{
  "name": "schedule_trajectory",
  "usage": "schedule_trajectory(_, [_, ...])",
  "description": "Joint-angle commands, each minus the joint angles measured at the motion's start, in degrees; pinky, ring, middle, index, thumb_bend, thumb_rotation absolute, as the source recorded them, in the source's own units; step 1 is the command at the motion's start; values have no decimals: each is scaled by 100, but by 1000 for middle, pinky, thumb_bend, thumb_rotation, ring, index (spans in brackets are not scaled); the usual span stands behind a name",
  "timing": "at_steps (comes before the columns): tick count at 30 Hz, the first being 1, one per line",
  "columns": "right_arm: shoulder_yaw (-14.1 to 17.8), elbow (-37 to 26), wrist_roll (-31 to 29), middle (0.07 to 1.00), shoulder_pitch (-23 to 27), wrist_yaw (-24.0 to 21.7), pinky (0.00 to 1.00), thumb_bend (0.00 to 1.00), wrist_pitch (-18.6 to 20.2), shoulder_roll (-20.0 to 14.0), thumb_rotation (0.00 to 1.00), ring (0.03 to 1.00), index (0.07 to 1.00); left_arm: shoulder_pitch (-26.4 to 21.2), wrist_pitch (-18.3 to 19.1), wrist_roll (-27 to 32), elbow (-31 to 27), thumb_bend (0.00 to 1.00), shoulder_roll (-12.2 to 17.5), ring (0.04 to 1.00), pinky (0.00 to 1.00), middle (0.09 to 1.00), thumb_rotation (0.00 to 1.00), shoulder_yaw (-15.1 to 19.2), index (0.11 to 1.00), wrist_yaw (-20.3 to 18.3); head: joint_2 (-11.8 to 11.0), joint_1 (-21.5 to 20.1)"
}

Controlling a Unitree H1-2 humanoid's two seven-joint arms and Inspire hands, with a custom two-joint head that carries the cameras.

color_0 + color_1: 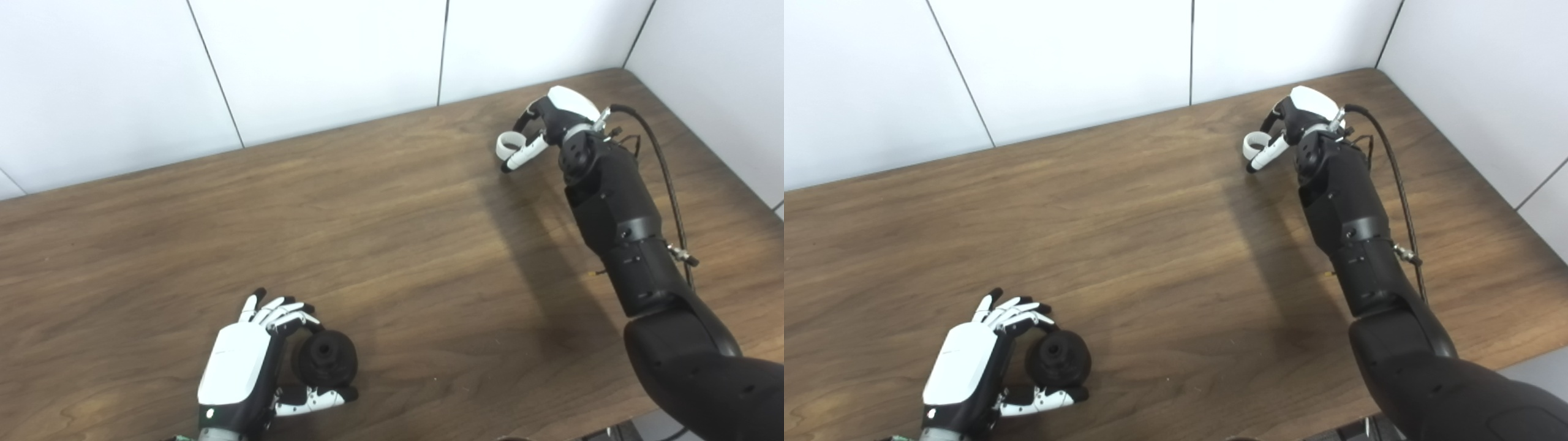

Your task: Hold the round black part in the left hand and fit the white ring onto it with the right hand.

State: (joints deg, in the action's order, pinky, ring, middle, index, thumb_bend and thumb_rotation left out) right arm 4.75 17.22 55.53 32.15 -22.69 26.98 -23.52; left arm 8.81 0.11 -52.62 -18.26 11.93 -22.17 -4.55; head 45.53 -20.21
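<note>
Brown wooden table [380,233] meets white wall panels [318,61]. Left hand [245,367] cups the round black part [326,358] near the front edge; right hand [545,125] pinches the white ring [509,144] far back, bare wood between.

One round black part [325,359], one white ring [510,144], seemingly whole, and two hands.

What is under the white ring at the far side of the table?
Under the white ring only bare wooden table shows. The right robot hand holds it; whether it touches the table cannot be seen.
</note>
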Motion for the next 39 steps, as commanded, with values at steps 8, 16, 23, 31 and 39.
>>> schedule_trajectory(8, [98,-229,-102,843,188,154,885,556,-7,-142,143,920,500,30,-30,-77,-70,523,28,856,995,761,53,-13,483,-77,19,-1])
schedule_trajectory(16, [87,-193,-194,797,157,428,872,525,-7,-138,136,880,485,29,-49,-50,-79,523,26,858,1000,762,53,-4,483,-75,19,-1])
schedule_trajectory(23, [44,-164,-232,784,111,587,859,524,-7,-167,135,872,484,25,-37,-78,-91,524,29,858,999,764,54,-2,483,-107,19,-1])
schedule_trajectory(31, [-176,-508,-507,796,-71,615,865,524,-130,-407,133,887,484,13,33,-160,-121,524,-43,860,1000,763,53,-44,483,-164,90,263])
schedule_trajectory(39, [-812,-1638,-825,832,-323,140,901,525,-269,-912,134,937,484,3,199,-282,-160,523,-206,869,1000,770,54,-138,484,-324,159,768])
